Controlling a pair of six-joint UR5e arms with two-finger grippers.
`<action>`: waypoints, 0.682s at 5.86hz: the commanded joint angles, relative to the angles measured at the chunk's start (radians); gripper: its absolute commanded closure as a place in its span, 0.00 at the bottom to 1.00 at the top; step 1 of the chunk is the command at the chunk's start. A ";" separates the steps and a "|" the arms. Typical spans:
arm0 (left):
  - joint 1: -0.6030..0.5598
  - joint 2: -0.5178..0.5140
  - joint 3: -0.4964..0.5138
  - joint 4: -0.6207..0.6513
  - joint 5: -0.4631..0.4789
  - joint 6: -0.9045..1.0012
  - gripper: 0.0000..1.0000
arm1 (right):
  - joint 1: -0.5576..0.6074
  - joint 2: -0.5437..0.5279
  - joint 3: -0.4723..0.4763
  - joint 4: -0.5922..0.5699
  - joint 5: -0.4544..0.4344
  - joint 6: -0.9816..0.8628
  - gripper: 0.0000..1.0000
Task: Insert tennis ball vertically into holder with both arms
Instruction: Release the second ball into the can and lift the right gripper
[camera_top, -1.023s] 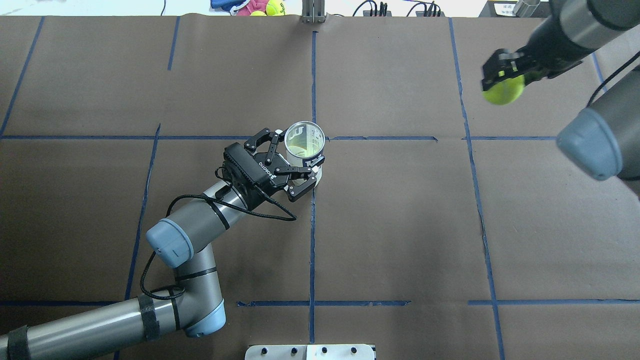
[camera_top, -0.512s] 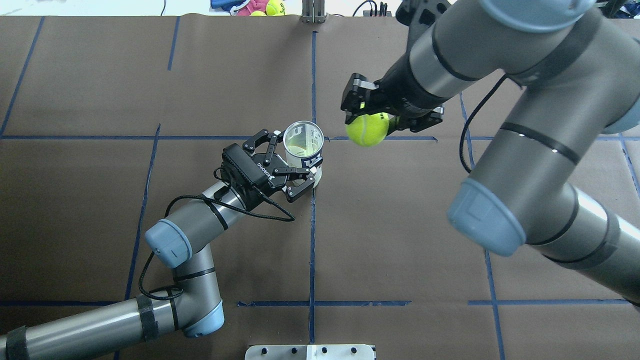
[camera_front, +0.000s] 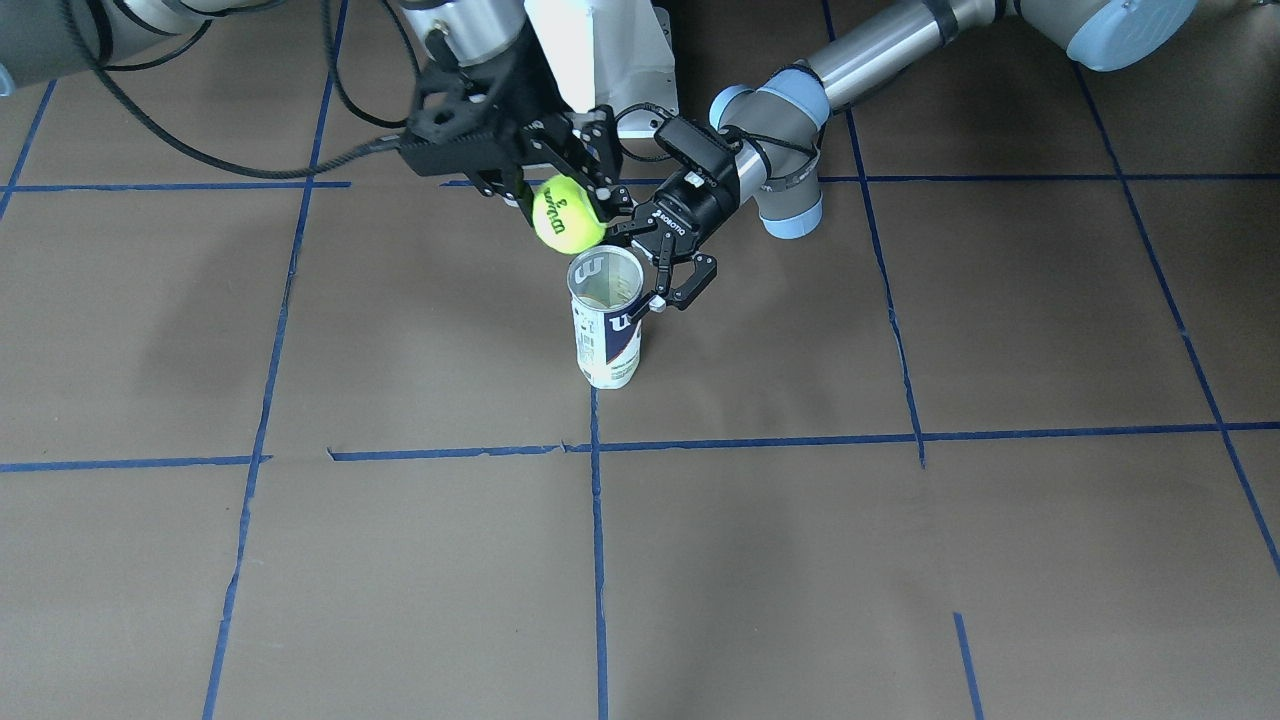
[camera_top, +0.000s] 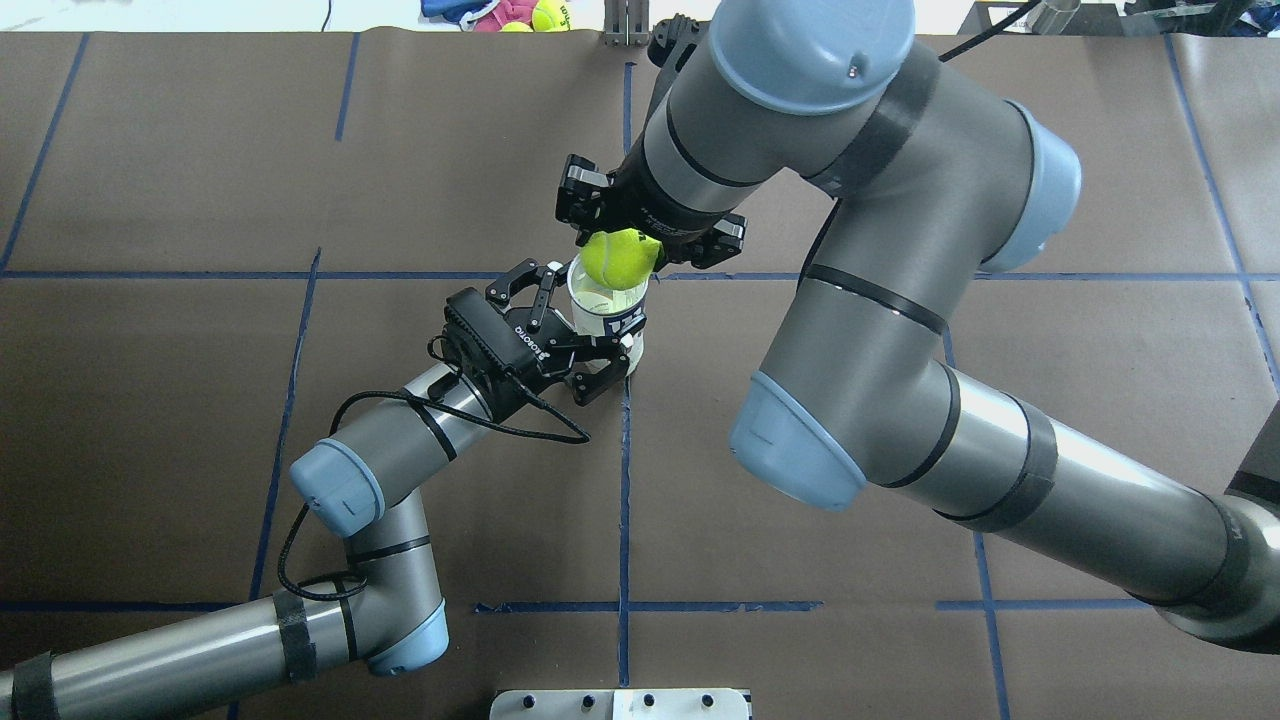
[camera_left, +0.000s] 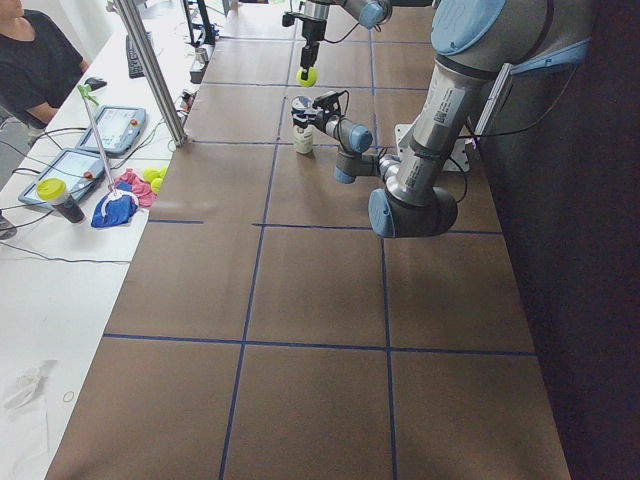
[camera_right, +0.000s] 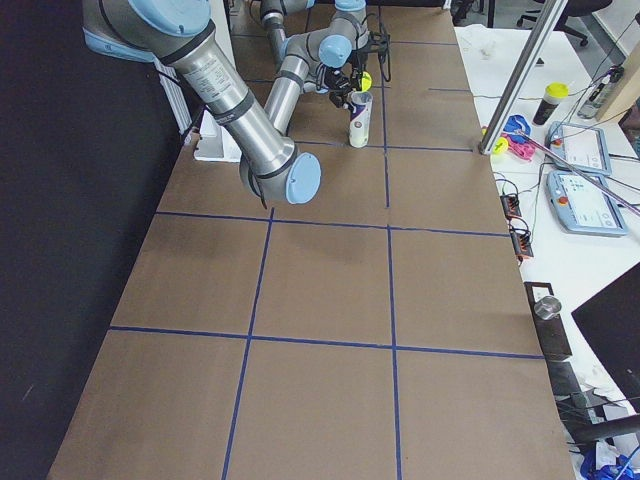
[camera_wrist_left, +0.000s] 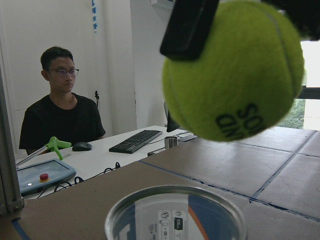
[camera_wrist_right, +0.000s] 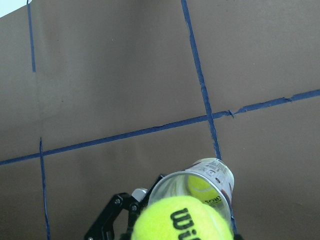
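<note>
The holder (camera_front: 605, 330) stands upright on the brown table, mouth up; it also shows from overhead (camera_top: 622, 318). My left gripper (camera_top: 590, 325) has a finger on each side of the holder and holds it just below its rim. My right gripper (camera_top: 620, 252) is shut on the tennis ball (camera_top: 618, 258) and holds it just above the holder's open rim (camera_wrist_left: 175, 212). In the front view the tennis ball (camera_front: 567, 213) hangs slightly toward the robot's side of the mouth. Another yellow ball (camera_wrist_right: 200, 184) lies inside the holder.
Blue tape lines (camera_top: 625, 480) grid the table. Toys and spare balls (camera_top: 510, 12) lie past the far edge. A metal post (camera_left: 150, 70) and teach pendants (camera_left: 110, 125) stand on the side desk, where an operator (camera_wrist_left: 60, 115) sits. The right arm's big elbow (camera_top: 800, 450) hangs over mid-table.
My right arm has swung in from the far right with the tennis ball, which now hangs over the holder's mouth. The left gripper has stayed at the holder.
</note>
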 joint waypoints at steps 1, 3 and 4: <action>0.000 0.001 0.000 0.000 0.000 0.002 0.10 | -0.031 0.019 -0.041 0.011 -0.055 0.000 0.78; -0.003 0.001 0.000 0.000 0.000 0.002 0.10 | -0.031 0.014 -0.042 0.012 -0.056 -0.009 0.42; -0.003 -0.001 0.000 0.000 0.000 0.002 0.10 | -0.031 0.012 -0.042 0.010 -0.056 -0.011 0.22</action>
